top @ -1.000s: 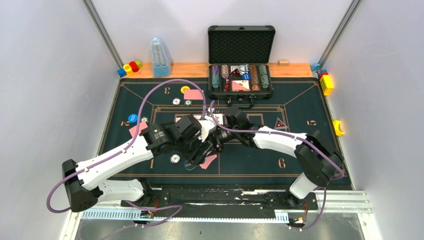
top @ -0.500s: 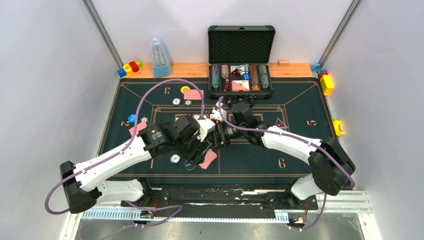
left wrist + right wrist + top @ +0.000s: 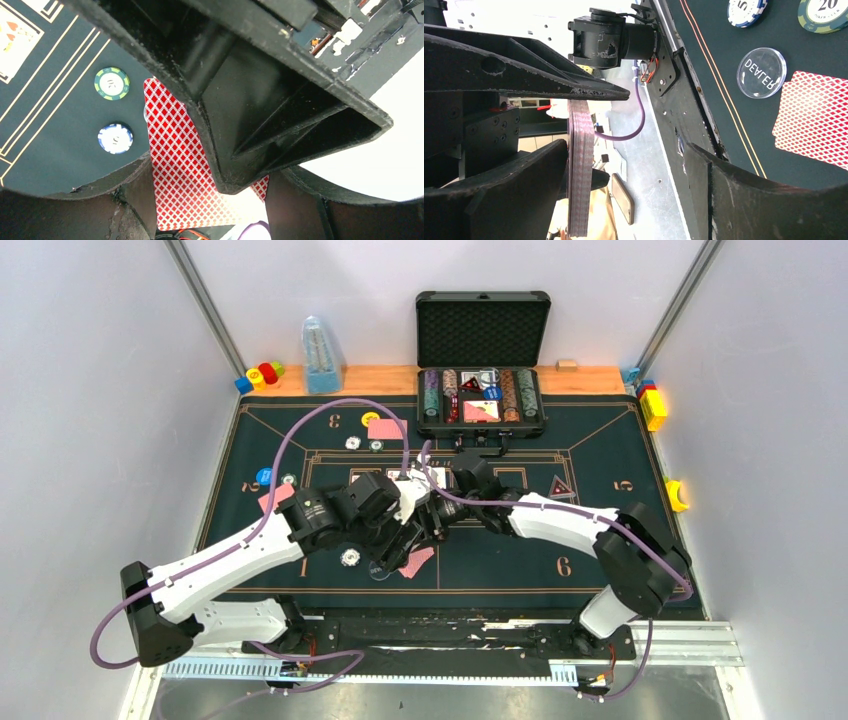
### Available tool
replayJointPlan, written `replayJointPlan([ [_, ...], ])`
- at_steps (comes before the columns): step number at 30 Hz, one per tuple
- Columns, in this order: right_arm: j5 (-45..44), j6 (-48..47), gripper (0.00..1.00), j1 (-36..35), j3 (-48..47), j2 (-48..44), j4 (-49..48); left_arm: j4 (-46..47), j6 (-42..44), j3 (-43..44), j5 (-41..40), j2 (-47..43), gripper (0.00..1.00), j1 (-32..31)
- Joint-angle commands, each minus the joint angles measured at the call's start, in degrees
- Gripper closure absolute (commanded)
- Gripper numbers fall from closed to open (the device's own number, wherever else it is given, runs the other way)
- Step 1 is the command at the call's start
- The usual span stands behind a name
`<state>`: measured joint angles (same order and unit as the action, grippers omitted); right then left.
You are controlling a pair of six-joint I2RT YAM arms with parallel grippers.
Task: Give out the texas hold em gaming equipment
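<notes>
My left gripper (image 3: 403, 540) (image 3: 207, 180) is shut on a deck of red-diamond-backed cards (image 3: 175, 150), gripped by its edges above the mat's near middle. My right gripper (image 3: 432, 519) (image 3: 624, 150) is open at the deck, which shows edge-on (image 3: 579, 165) beside one of its fingers (image 3: 509, 190). In the left wrist view that finger lies across the deck's top card. Below on the mat lie two overlapping red-backed cards (image 3: 417, 562) (image 3: 816, 117), a clear dealer button (image 3: 761, 72), a green chip (image 3: 112, 83) and a white-blue chip (image 3: 115, 138).
The open black case (image 3: 482, 400) of chips and cards stands at the back. At seat 3 lie a card (image 3: 387, 428), a yellow disc (image 3: 370, 419) and two chips. At seat 2 lie a blue disc (image 3: 264, 476) and a card (image 3: 275, 497). Toy blocks (image 3: 260, 374) and a blue bottle (image 3: 321, 355) stand back left.
My right gripper drew back to the right from the deck half a second ago and has come back to it. My left gripper has held the deck almost still.
</notes>
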<state>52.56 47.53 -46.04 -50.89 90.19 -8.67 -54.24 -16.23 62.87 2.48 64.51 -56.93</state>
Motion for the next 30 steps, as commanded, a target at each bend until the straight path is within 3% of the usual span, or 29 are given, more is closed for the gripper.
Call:
replayJointPlan([
  [1,-0.87,-0.63,0.13,-0.19,-1.14,0.31,-1.15,1.99,0.86,0.32,-0.17,-1.38,1.0,-0.02],
  [11,-15.93,-5.28,0.13,0.54,0.29,-5.18,10.33,1.94,0.84,0.24,-0.16,-1.75,1.0,-0.03],
  [30,-17.01,-8.53,0.13,1.48,-0.17,-9.99,13.94,1.97,0.89,0.16,-0.18,-2.1,1.0,-0.03],
])
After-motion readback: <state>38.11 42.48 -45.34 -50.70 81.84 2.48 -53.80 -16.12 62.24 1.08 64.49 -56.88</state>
